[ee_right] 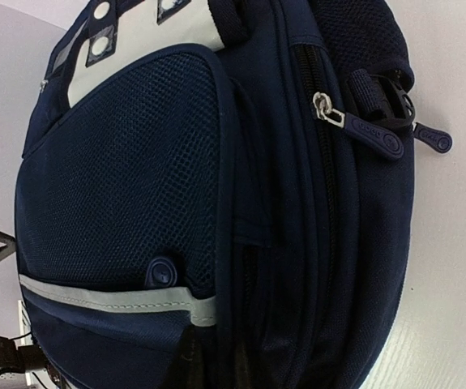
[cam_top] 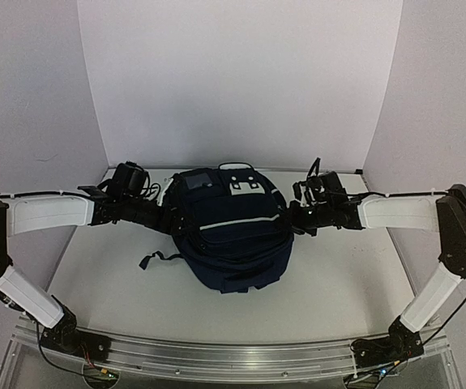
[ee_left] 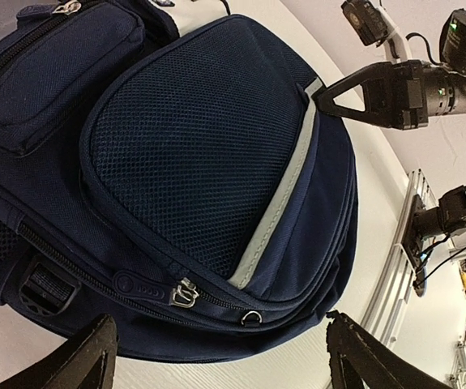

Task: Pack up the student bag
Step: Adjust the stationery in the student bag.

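Robotics lab bench: white backdrop panels (cam_top: 241,81) around a table (cam_top: 338,275) with an aluminium rail (cam_top: 216,352)

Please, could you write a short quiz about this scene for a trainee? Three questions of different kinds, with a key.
1. True or false: the bag rests on the table.
2. Which fingers are open? A) left fingers B) right fingers
3. Fill in: the bag's colour is ____.
Key: 1 true; 2 A; 3 navy blue.
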